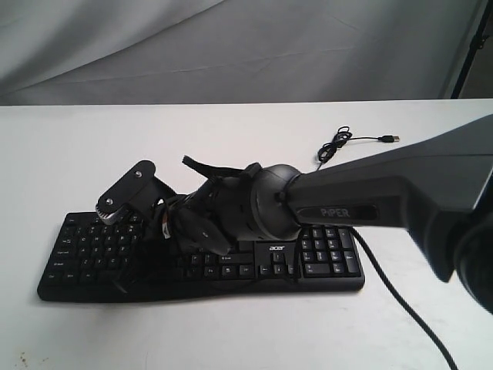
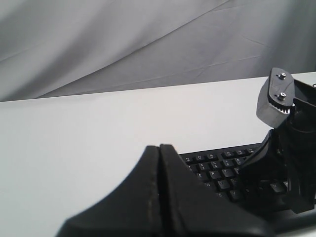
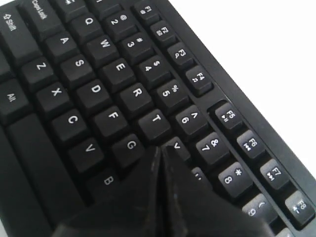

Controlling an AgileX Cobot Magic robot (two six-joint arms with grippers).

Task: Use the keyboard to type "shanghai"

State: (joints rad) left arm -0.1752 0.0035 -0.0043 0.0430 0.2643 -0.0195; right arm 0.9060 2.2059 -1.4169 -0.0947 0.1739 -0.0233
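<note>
The black keyboard [image 1: 323,262] lies across the white table [image 1: 69,154], its acer logo facing the front. My right arm reaches over it from the right. My right gripper [image 1: 173,230] is low over the middle of the letter block. In the right wrist view the right gripper [image 3: 160,149] is shut and empty, its tip between the G key [image 3: 131,144] and the Y key, where H lies hidden; contact cannot be told. My left gripper [image 2: 160,147] is shut and empty, in front of the keyboard's [image 2: 217,170] left part, and is out of the exterior view.
The keyboard's thin USB cable [image 1: 335,144] lies coiled behind the number pad, its plug [image 1: 391,139] pointing right. Another black cable [image 1: 400,301] trails off the table's front right. A grey cloth backdrop [image 1: 231,46] hangs behind the table.
</note>
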